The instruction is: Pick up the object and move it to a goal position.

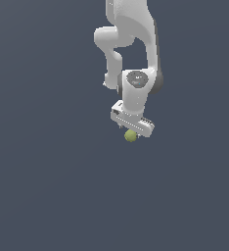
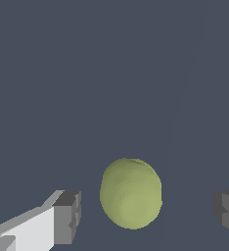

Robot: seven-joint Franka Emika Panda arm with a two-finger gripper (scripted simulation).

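The object is a small yellow-green ball [image 1: 130,136], smooth and plain. In the exterior view it sits just under the white gripper [image 1: 131,132] of the arm, which reaches down from above. In the wrist view the ball [image 2: 131,193] lies between the two fingers, with a gap on each side. One dark finger pad [image 2: 67,217] is on one side and the other pad [image 2: 228,212] on the far side. The gripper [image 2: 147,213] is open and straddles the ball without touching it.
A plain dark grey-blue surface [image 1: 48,186] fills both views. The white arm links [image 1: 131,34] come down from the upper middle of the exterior view. No other objects show.
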